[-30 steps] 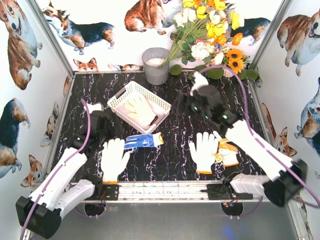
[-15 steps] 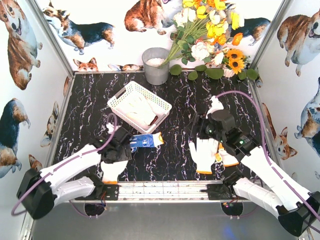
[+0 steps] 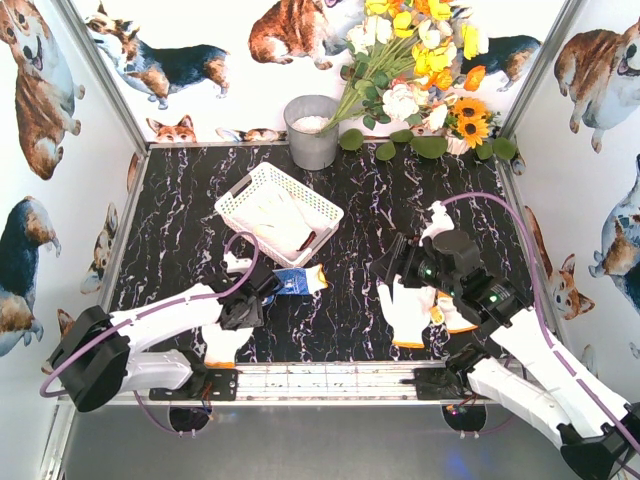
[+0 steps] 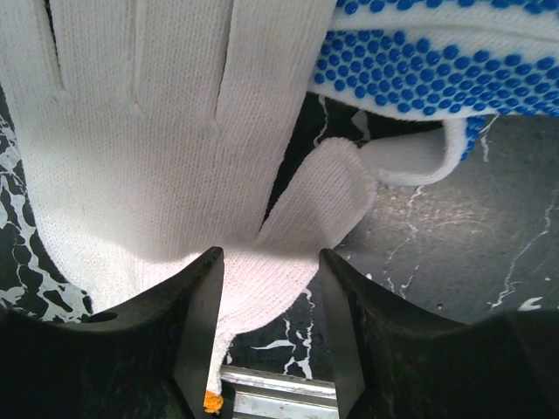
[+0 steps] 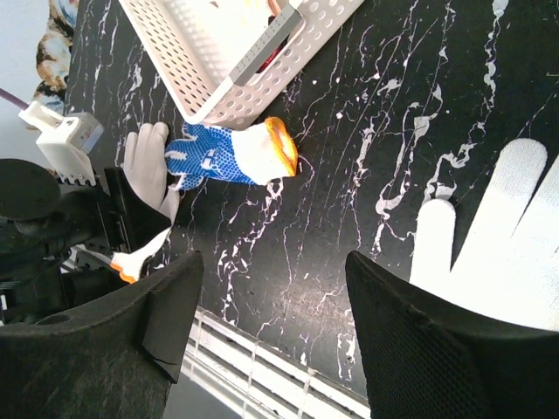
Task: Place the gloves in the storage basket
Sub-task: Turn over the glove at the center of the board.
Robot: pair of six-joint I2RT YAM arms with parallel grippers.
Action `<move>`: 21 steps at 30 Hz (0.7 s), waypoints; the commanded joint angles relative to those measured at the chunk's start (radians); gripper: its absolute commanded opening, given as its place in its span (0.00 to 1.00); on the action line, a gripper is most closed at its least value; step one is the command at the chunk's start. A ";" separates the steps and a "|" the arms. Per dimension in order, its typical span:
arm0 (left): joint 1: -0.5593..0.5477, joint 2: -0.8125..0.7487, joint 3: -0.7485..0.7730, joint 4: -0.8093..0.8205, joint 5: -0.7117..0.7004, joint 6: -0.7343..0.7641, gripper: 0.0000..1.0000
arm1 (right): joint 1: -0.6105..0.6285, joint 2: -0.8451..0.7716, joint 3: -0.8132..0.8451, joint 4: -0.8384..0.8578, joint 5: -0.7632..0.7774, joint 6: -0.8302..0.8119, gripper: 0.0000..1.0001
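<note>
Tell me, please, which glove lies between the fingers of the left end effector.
The plain white glove at the near left, beside the blue-dotted glove; the left end effector straddles its thumb base.

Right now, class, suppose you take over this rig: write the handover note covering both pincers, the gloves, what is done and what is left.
Left pincer: jaws apart, astride the near-left white glove, no firm pinch yet.
Right pincer: open, empty, above the right white glove.
Done: a cream glove lies in the storage basket.
Left to do: four gloves on the table: those two, the blue-dotted glove, the orange-trimmed glove.
</note>
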 commanded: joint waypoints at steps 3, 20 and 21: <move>-0.013 -0.036 -0.051 0.008 -0.033 -0.033 0.36 | -0.002 -0.034 -0.020 0.028 0.009 0.030 0.68; -0.018 -0.158 -0.088 0.015 0.033 -0.025 0.00 | -0.002 -0.067 -0.042 0.031 0.002 0.071 0.67; -0.018 -0.166 -0.083 0.008 0.032 -0.026 0.00 | -0.002 -0.070 -0.044 0.029 0.004 0.073 0.67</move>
